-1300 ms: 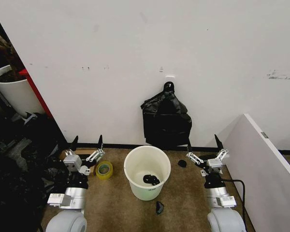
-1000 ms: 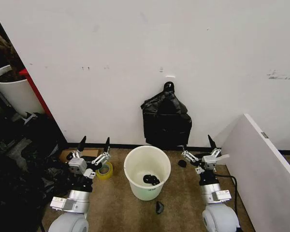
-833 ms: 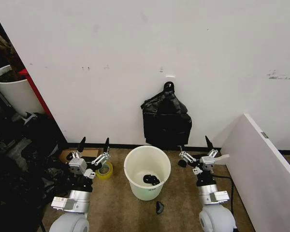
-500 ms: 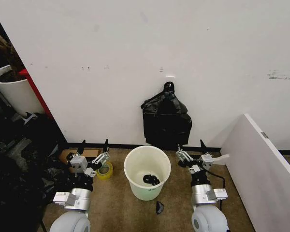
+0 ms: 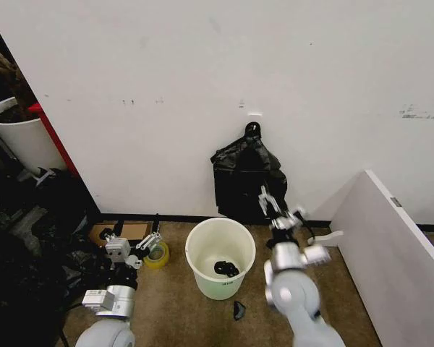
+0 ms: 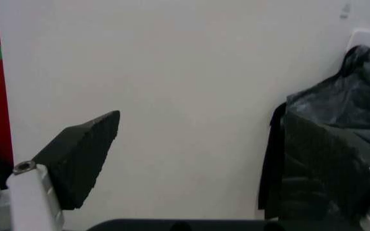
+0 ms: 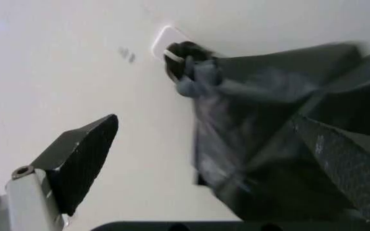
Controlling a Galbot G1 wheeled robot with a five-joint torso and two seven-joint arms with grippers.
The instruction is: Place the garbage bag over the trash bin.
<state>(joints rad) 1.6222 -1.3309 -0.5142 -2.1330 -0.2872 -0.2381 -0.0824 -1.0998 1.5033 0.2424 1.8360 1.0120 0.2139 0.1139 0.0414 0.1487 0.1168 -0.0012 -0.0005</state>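
Observation:
The trash bin (image 5: 218, 253) is a cream-white bucket standing on the brown floor near the wall, with a small black scrap (image 5: 226, 269) at its bottom. The garbage bag is the flat black bundle (image 5: 247, 177) with a knotted top that hangs from a white wall hook above the bin. My right gripper (image 5: 280, 207) is raised at the bundle's lower right edge, open and empty. In the right wrist view its fingers (image 7: 82, 159) frame the bundle (image 7: 269, 139) and the hook (image 7: 169, 41). My left gripper (image 5: 134, 233) stands open left of the bin, facing the wall (image 6: 185, 96).
A yellow tape roll (image 5: 156, 254) and a cardboard box (image 5: 123, 230) lie left of the bin. Dark clutter (image 5: 22, 275) and a white plant pot (image 5: 18, 137) crowd the far left. A slanted white panel (image 5: 398, 246) borders the right. A black scrap (image 5: 239, 310) lies on the floor before the bin.
My right arm has swung left and upward from beside the bin to the hanging bundle. The left gripper has sunk slightly. Bin and bundle have not moved.

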